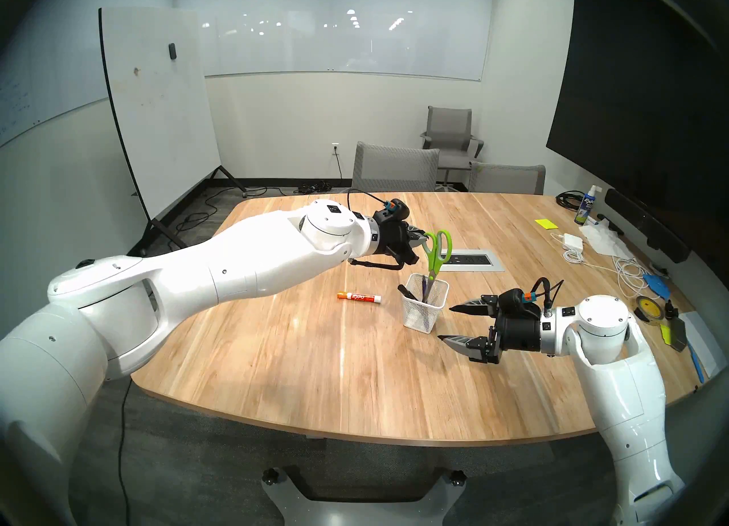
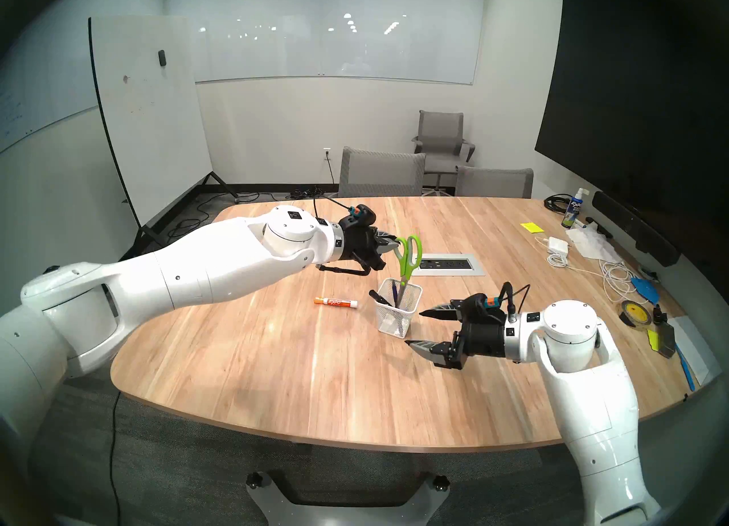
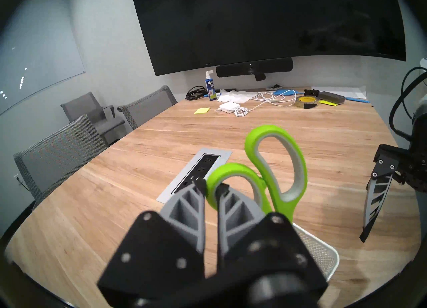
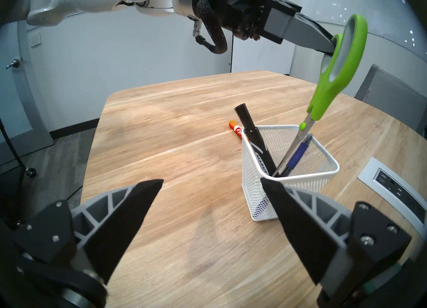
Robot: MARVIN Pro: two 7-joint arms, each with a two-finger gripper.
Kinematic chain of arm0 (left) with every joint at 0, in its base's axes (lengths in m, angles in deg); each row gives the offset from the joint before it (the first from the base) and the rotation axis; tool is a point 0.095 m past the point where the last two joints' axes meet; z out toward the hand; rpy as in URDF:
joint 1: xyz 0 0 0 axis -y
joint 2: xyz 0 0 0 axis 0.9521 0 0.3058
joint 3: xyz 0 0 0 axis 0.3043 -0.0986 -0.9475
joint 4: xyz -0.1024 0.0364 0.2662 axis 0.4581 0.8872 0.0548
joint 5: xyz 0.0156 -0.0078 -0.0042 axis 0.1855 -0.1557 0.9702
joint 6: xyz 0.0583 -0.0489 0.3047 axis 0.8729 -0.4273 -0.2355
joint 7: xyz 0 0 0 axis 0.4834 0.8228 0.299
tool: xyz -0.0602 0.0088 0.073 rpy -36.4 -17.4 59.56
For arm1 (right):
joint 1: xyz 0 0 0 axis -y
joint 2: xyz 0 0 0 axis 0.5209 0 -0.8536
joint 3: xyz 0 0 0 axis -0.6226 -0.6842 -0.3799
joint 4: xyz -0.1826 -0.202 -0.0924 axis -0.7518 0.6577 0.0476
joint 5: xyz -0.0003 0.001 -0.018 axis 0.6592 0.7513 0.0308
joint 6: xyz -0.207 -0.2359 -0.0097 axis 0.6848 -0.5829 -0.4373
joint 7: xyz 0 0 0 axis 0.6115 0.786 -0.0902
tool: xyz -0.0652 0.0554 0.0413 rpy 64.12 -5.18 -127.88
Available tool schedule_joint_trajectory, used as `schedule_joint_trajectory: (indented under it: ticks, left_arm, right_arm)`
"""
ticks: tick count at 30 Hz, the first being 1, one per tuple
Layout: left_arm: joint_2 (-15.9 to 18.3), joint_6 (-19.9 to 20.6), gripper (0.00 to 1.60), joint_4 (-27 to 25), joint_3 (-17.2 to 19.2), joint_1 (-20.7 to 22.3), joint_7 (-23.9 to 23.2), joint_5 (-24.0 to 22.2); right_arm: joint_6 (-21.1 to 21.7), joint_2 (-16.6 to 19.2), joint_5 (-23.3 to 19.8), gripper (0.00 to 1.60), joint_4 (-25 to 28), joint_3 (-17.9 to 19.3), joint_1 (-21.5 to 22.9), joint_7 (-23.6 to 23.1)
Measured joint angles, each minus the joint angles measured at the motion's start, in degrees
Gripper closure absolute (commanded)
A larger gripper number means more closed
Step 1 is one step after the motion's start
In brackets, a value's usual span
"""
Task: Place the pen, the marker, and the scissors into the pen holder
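The left end effector point(image 1: 419, 242) is clamped tight on the rim of one lime-green handle loop of the scissors point(image 1: 436, 255), its two fingertips point(image 3: 200, 186) pinching the loop from either side. The scissors hang below and just ahead of it, blades down, with the blade tips already inside the pen holder point(image 1: 426, 308), which stands on the worktop point(image 1: 315, 355) directly beneath the grip. Inside the holder the blue pen point(image 4: 298, 155) leans beside the blades and the black marker point(image 4: 256, 143) leans against the opposite rim. An orange marker point(image 1: 359, 297) lies flat on the worktop, below the left end effector and back toward its arm. The right end effector point(image 1: 447, 324) holds nothing, jaws spread wide, just beside the holder and apart from it.
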Motion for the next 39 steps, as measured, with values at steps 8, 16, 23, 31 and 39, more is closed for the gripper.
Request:
schedule_joint_trajectory:
  ticks: [8, 16, 23, 31, 39]
  left_arm:
    - [-0.33, 0.03, 1.60, 0.20, -0.52, -0.31, -0.20, 0.29]
    - [-0.95, -0.06, 1.60, 1.00, -0.68, -0.53, -1.05, -0.03]
    - [-1.57, -0.41, 1.60, 2.11, -0.75, -0.86, -1.38, -0.22]
    - [-1.96, -0.78, 1.60, 2.56, -0.98, -1.20, -1.32, -0.23]
    - [-2.22, -0.90, 1.60, 2.52, -1.33, -1.54, -2.18, -0.41]
  right_arm:
    - [0.00, -0.02, 0.01, 0.00, 0.00, 0.01, 0.00, -0.01]
    - [0.00, -0.02, 0.02, 0.00, 0.00, 0.02, 0.00, -0.02]
    - [0.00, -0.03, 0.03, 0.00, 0.00, 0.03, 0.00, -0.02]
    - [0.00, -0.04, 0.04, 0.00, 0.00, 0.03, 0.00, -0.03]
    - [0.00, -0.06, 0.05, 0.00, 0.00, 0.04, 0.00, -0.04]
